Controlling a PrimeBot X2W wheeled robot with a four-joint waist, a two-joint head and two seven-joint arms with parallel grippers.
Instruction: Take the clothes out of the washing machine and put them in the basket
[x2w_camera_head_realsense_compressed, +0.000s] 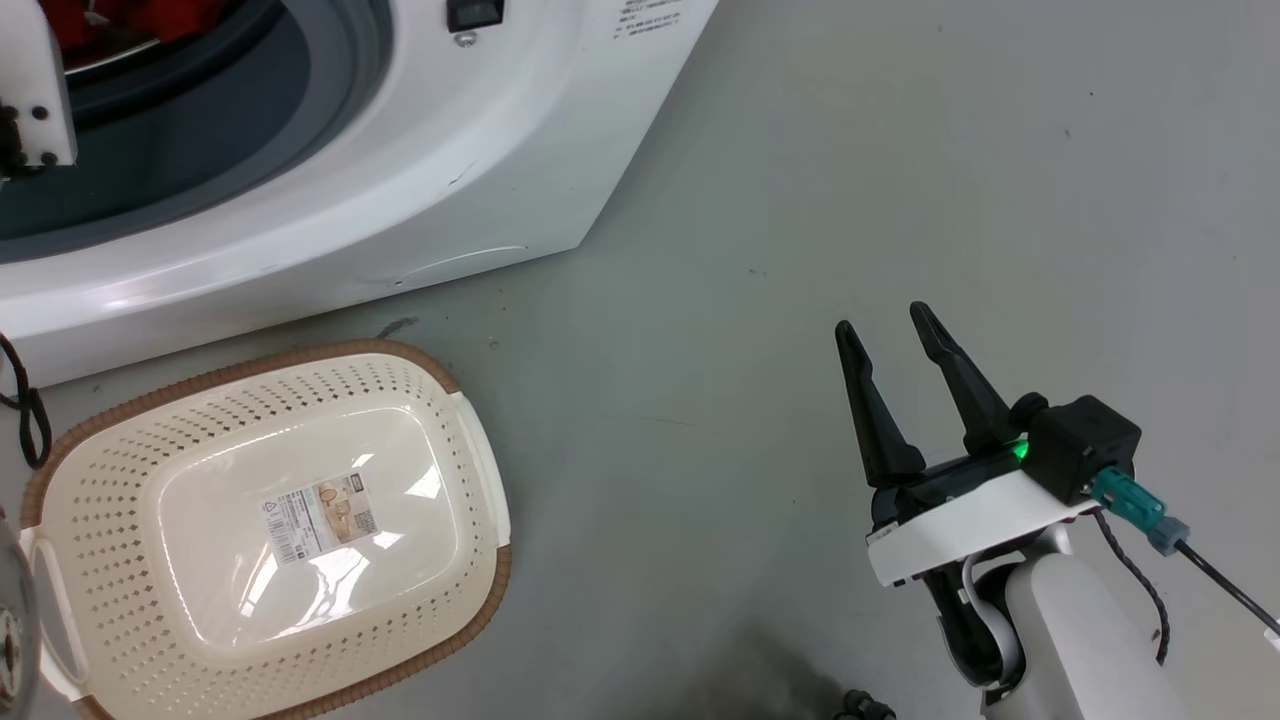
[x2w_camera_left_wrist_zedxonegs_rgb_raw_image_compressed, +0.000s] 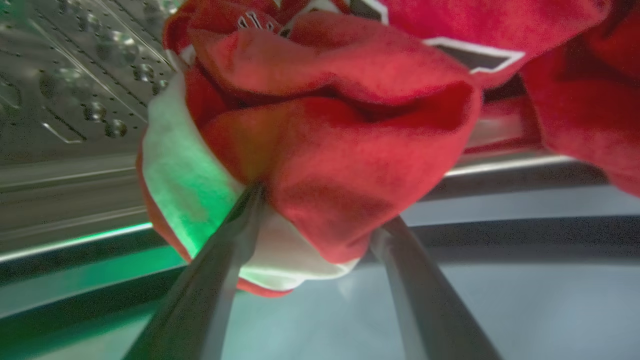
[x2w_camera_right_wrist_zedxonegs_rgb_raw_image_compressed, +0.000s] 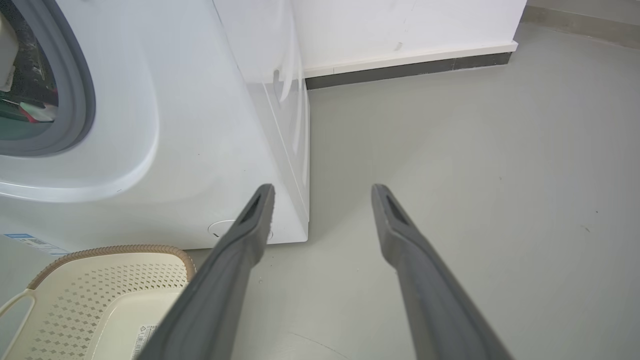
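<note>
The clothes are bright red with white trim and bunch at the lip of the washing machine's steel drum. My left gripper is open, its two fingers pushed into the bunch with red cloth between them and their tips hidden by folds. In the head view a strip of the red clothes shows inside the white washing machine, beside my pale left arm. The cream basket stands on the floor below the machine's front, holding nothing. Over bare floor to its right, my right gripper is open and holds nothing.
The grey rubber ring frames the machine's opening. A black cable hangs at the far left by the basket. Open grey floor lies right of the machine. A white wall with dark skirting stands behind.
</note>
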